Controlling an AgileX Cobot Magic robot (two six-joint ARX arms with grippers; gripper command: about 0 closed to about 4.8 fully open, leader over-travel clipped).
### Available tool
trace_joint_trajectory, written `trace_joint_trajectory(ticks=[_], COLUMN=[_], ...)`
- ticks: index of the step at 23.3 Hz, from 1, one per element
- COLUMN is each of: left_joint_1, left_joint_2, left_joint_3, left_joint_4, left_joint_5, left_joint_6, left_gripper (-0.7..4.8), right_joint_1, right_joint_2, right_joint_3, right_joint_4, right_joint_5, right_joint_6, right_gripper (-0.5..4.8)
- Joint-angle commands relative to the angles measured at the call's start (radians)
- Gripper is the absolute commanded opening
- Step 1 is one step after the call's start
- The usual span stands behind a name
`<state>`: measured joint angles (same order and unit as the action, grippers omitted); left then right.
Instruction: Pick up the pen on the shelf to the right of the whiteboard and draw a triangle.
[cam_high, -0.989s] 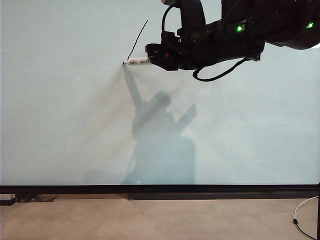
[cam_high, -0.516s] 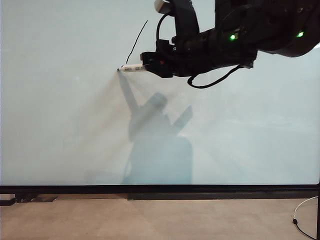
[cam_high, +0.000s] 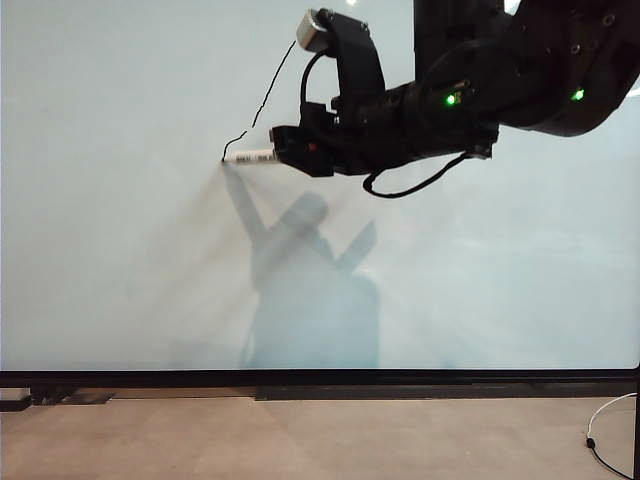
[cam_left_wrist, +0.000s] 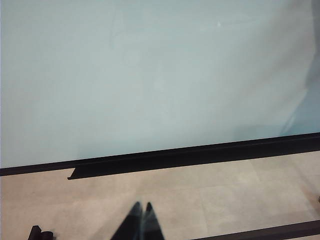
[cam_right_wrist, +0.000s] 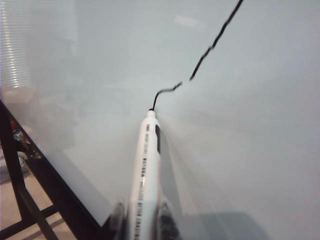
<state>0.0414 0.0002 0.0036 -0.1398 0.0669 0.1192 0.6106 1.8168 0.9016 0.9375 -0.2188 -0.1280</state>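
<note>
The whiteboard (cam_high: 120, 250) fills nearly the whole exterior view. My right gripper (cam_high: 285, 150) is shut on the pen (cam_high: 250, 156), a slim white marker with a barcode label, held level with its dark tip touching the board. A thin, broken black line (cam_high: 268, 92) runs from the upper right down to the tip, with a small gap near its end; it is a long stroke and a short one, not a whole triangle. In the right wrist view the pen (cam_right_wrist: 145, 170) sits between the jaws of my right gripper (cam_right_wrist: 142, 225) and the line (cam_right_wrist: 215, 42) ends at its tip. My left gripper (cam_left_wrist: 141, 206) is shut, low over the floor.
The board's black bottom frame (cam_high: 320, 378) runs above a beige floor (cam_high: 300, 440). A white cable (cam_high: 605, 430) lies at the lower right. The arm's shadow (cam_high: 310, 290) falls on the board below the gripper.
My right gripper has carried the pen down and to the left along the board, lengthening the black line. The left arm has not moved.
</note>
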Motion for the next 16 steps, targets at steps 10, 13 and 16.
trace_joint_trajectory(ticks=[10,13,16], left_joint_1=[0.000,0.000,0.000], left_joint_2=[0.000,0.000,0.000], left_joint_3=[0.003,0.003,0.003], left_joint_4=[0.005,0.006,0.006], left_joint_5=[0.000,0.000,0.000], left_joint_6=[0.001,0.001,0.001], left_gripper=[-0.05,-0.05,-0.05], right_joint_1=[-0.001,0.005,0.010], right_joint_2=[0.055,0.060,0.060], right_joint_3=[0.006,0.006,0.006], right_joint_4=[0.042,0.047,0.047], right_joint_5=[-0.004,-0.004,-0.003], right_joint_6=[0.027,0.027,0.027], right_gripper=[-0.05,-0.06,-0.05])
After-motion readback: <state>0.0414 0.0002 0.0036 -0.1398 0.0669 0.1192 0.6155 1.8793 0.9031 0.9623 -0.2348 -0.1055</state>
